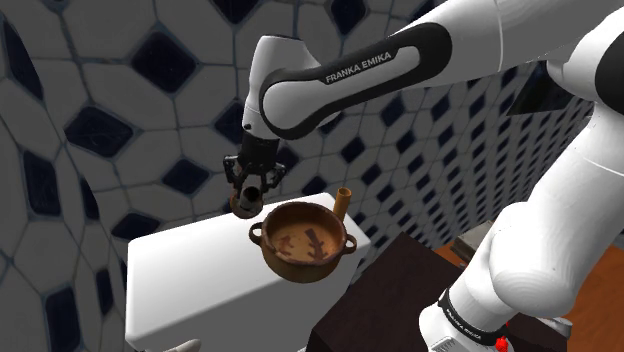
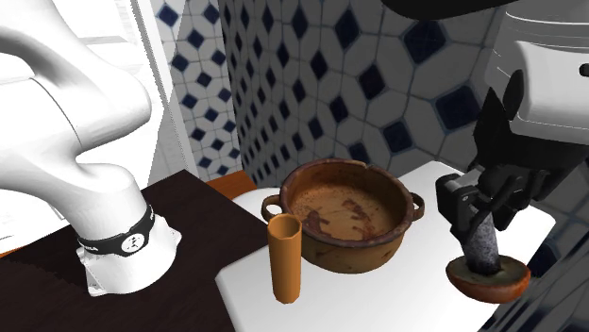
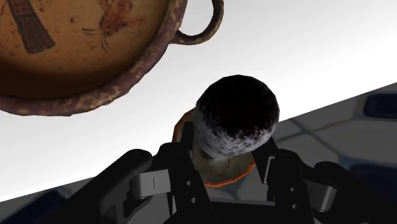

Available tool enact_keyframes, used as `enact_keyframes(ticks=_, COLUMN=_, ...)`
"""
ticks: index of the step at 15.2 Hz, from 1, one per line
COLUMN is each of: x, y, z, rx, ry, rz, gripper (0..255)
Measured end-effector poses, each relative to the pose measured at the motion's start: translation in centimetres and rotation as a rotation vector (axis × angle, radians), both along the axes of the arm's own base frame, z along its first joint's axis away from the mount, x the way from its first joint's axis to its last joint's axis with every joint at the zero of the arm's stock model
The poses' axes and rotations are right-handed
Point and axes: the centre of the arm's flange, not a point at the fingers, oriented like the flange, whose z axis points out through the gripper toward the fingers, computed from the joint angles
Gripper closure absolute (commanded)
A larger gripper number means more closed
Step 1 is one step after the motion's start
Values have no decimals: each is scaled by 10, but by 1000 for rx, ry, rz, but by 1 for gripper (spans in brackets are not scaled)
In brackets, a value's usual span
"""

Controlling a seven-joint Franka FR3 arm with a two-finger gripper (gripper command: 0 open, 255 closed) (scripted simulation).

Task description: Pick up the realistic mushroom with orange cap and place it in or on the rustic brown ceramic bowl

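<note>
Black gripper (image 2: 479, 231) clamped on mushroom (image 2: 491, 281) stem, second exterior view's lower right.
Grasp step; next, lift and carry left over bowl (image 2: 349, 253).

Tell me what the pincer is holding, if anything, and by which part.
The pincer clasps the orange-capped mushroom by its grey stem, cap pointing down.

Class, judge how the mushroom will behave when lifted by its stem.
Probably stiff: the mushroom stands straight in the gripper. Its rounded stem may swivel in that grip. The wide cap underneath likely steadies it.
</note>
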Motion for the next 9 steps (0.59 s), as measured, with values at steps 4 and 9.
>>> enact_keyframes(ticks=4, x=0, y=0, z=22, rx=0, ry=0, rz=0, gripper=255)
enact_keyframes(ticks=9, x=-1, y=-1, z=48, rx=0, ry=0, rz=0, gripper=255)
